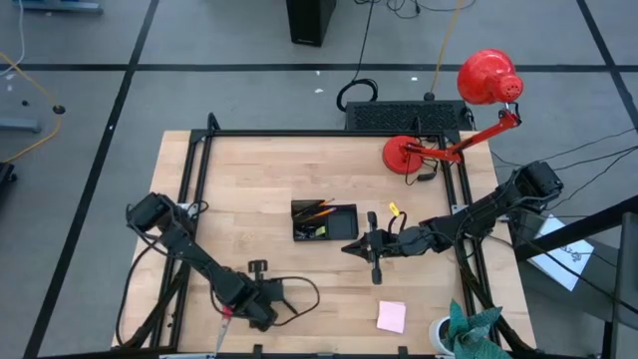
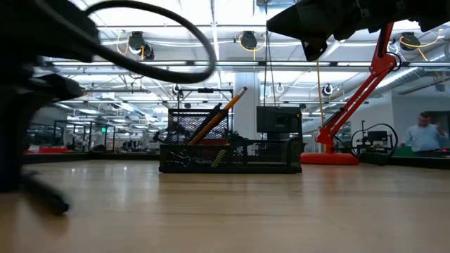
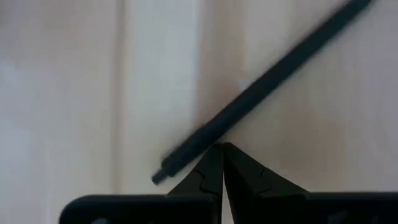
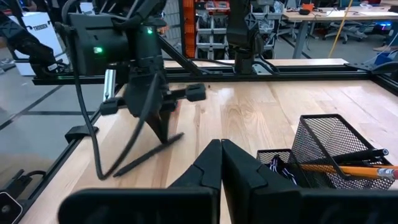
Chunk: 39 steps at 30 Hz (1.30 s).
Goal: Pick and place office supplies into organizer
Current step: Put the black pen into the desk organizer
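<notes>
Your tabletop [image 1: 299,299] carries the mesh organizer [image 1: 324,221] at its middle, just ahead of your right gripper [image 1: 349,246], whose jaws are pressed together on nothing. Orange pencils [image 4: 348,169] lean inside it. Your left gripper [image 1: 231,309], jaws closed, points down at the near edge with a black pen [image 3: 261,90] held in the tips. A pink sticky-note pad [image 1: 391,316] lies on the near side of the right jaws.
</notes>
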Each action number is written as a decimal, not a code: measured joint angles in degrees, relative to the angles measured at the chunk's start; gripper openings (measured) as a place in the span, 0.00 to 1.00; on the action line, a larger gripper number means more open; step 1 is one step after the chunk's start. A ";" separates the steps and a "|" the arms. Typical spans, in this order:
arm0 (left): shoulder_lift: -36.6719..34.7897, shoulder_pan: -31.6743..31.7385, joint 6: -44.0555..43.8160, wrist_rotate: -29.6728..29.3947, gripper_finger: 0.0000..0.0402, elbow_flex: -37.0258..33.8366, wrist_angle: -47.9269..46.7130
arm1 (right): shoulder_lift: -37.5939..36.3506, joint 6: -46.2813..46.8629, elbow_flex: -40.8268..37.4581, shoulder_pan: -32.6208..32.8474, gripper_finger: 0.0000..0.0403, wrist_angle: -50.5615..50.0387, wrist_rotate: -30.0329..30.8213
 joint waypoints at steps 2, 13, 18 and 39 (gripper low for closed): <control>0.11 1.32 1.11 -2.77 0.05 -0.05 0.41 | -0.02 -0.17 0.00 0.00 0.00 0.00 0.00; 0.50 9.44 11.90 -8.10 0.05 -0.37 10.88 | -0.02 -0.46 0.00 0.00 0.00 -0.92 0.00; 0.50 11.36 17.36 -5.51 0.05 -0.33 18.02 | -0.02 -0.90 0.00 0.00 0.00 -1.08 0.00; 3.39 6.00 21.32 1.00 0.05 6.16 22.35 | 0.01 -1.33 0.00 -0.17 0.00 -1.64 1.44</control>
